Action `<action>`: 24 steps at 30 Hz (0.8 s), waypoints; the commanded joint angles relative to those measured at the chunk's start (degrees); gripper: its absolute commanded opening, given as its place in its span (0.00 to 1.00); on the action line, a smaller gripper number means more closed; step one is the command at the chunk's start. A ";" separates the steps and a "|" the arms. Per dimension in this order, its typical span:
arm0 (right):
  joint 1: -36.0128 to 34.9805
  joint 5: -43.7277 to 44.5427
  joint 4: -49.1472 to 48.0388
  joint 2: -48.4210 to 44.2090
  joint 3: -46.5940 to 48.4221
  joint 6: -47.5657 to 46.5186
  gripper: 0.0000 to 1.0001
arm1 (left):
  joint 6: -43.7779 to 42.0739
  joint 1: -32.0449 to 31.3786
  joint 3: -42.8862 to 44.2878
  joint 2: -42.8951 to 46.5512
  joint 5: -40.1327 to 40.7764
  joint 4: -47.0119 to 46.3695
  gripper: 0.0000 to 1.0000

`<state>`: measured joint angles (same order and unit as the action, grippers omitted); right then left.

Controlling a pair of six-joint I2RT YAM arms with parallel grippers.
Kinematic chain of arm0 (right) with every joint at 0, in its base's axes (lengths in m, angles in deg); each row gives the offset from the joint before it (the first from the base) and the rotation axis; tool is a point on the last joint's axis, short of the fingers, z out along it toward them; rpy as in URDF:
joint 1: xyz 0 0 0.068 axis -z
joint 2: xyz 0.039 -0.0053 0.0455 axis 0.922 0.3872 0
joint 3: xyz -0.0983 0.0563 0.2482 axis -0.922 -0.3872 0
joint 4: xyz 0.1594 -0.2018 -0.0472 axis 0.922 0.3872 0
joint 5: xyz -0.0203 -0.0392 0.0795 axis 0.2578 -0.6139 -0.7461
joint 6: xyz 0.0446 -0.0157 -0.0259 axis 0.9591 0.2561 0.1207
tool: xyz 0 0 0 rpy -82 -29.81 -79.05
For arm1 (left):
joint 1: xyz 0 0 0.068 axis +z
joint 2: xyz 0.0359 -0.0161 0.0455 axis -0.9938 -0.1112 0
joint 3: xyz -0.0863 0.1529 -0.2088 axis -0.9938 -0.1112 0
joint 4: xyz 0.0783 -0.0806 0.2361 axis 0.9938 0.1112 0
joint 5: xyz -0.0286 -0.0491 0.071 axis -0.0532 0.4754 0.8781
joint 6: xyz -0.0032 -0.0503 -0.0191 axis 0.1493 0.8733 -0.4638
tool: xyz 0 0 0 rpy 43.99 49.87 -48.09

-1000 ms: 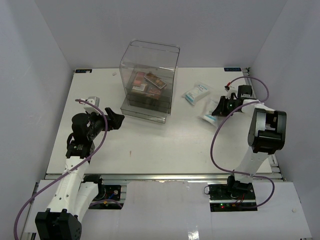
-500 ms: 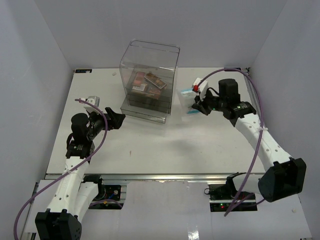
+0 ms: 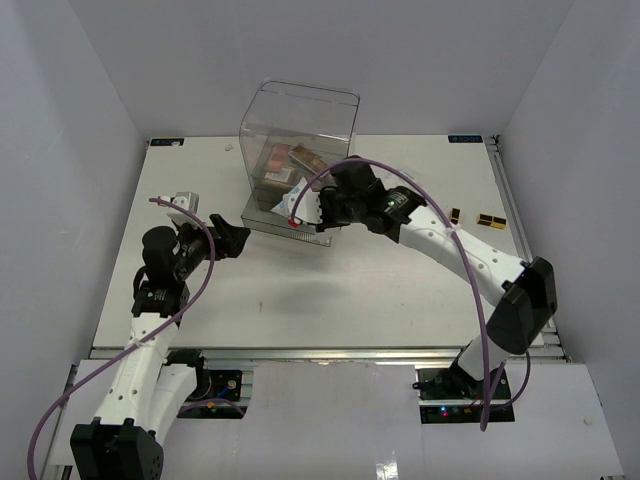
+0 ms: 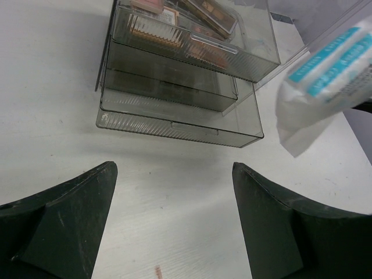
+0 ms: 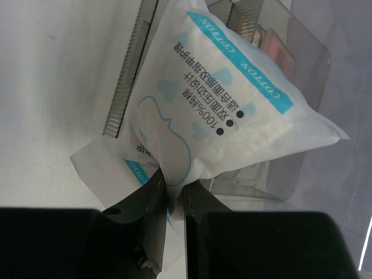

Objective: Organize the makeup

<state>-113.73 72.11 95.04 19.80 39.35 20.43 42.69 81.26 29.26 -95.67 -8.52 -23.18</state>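
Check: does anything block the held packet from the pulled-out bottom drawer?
Nothing visible does. The cotton packet, pinched in the right tool, hangs near the bottom drawer, which is pulled out with nothing showing in its exposed part. The left tool is open and apart.

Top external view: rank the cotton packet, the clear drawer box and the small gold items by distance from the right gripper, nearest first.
1. Cotton packet: pinched in the right gripper.
2. Clear drawer box: just behind it, centre-back.
3. Small gold items: far off to the right.

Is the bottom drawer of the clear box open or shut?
Open: the bottom drawer juts out well beyond the drawer above.
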 commanded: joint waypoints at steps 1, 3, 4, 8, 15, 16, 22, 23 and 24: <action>-2.41 12.66 -1.89 6.34 7.79 -2.50 0.17 | -0.34 0.24 -0.11 1.27 1.20 -0.87 0.91; -3.15 14.82 -2.11 10.33 10.93 -2.26 0.17 | -0.37 0.24 -0.04 1.66 1.66 -0.53 0.91; -3.45 16.55 -2.42 12.08 12.12 -2.34 0.18 | -0.39 0.24 0.02 1.98 2.24 -0.37 0.91; -3.83 20.64 -4.26 15.48 13.37 -3.64 0.19 | -0.54 0.24 0.25 2.75 3.86 0.55 0.91; -4.20 22.84 -5.67 18.45 11.22 -7.21 0.23 | -0.54 0.24 0.51 3.56 5.59 1.33 0.91; -4.29 22.60 -5.47 18.67 11.03 -7.92 0.24 | -0.54 0.24 0.53 3.54 5.64 1.38 0.91; -5.71 21.65 -2.03 20.74 11.11 -12.68 0.33 | -0.59 0.24 0.57 3.73 6.17 1.55 0.92; -5.92 21.82 -1.51 21.22 11.39 -13.20 0.33 | -0.62 0.24 0.54 3.83 6.28 1.59 0.92; -6.02 22.27 -1.22 21.44 11.50 -14.19 0.33 | -0.63 0.24 0.61 3.85 6.36 1.59 0.92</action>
<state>-118.60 93.02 92.31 40.02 49.92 11.19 42.66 81.26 29.26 -93.03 -3.12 -22.12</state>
